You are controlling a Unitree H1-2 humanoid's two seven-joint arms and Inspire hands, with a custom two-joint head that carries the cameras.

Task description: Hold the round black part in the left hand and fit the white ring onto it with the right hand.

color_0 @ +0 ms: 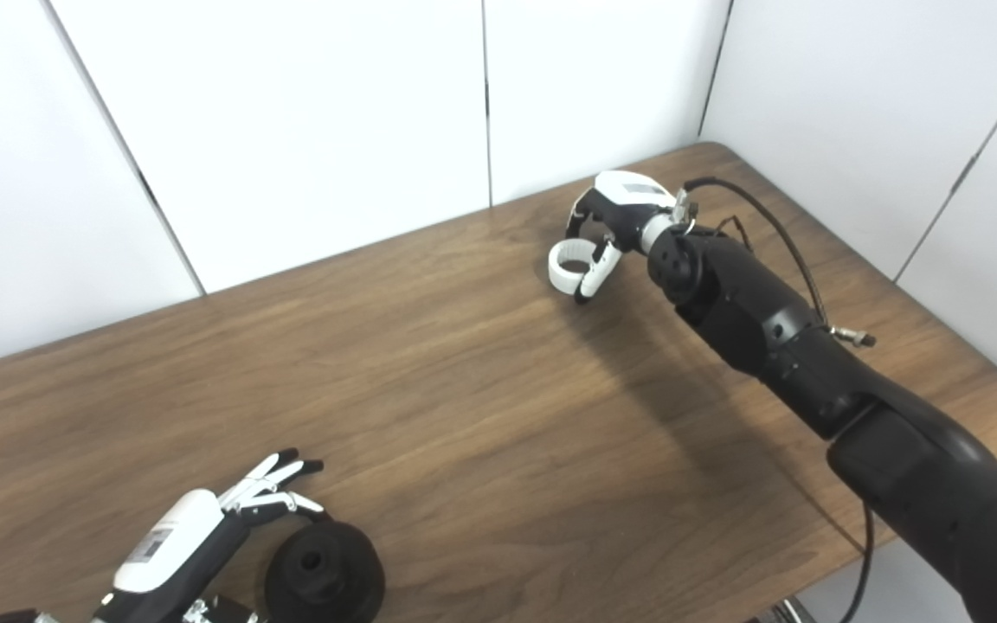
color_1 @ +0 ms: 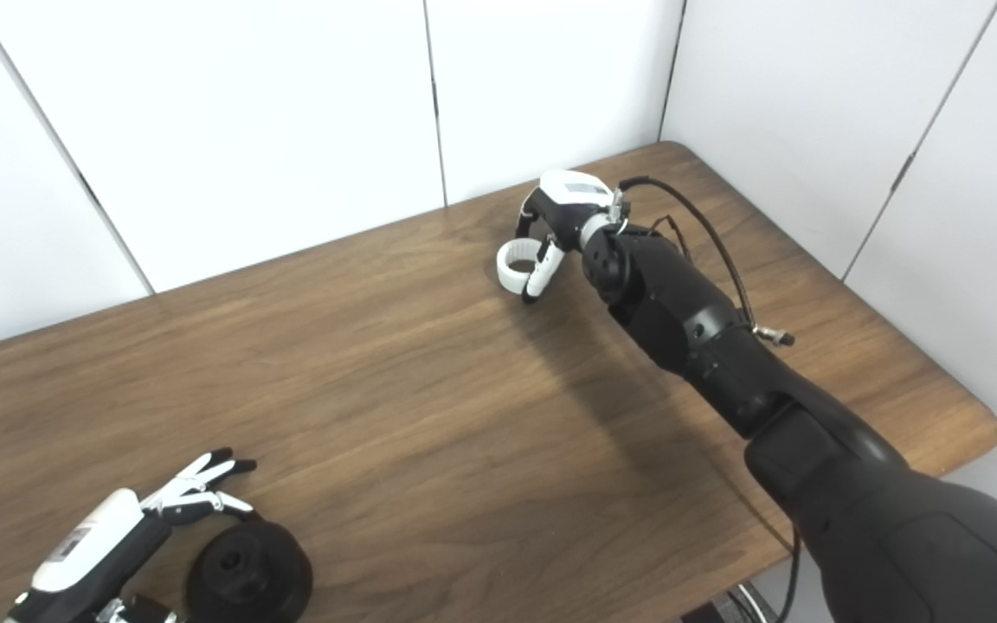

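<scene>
The round black part (color_0: 324, 573) lies on the wooden table (color_0: 464, 415) at the near left; it also shows in the right eye view (color_1: 247, 575). My left hand (color_0: 204, 532) rests just left of it, fingers spread over its far edge and not closed on it. The white ring (color_0: 569, 265) is at the far side of the table. My right hand (color_0: 615, 225) reaches over it, with fingers curled behind the ring and the thumb against its near side, pinching it. I cannot tell whether the ring is off the table.
White wall panels stand close behind the table and along its right side. The table's right edge and rounded corner (color_1: 983, 424) are near my right arm. A black cable (color_0: 775, 234) loops off the right forearm.
</scene>
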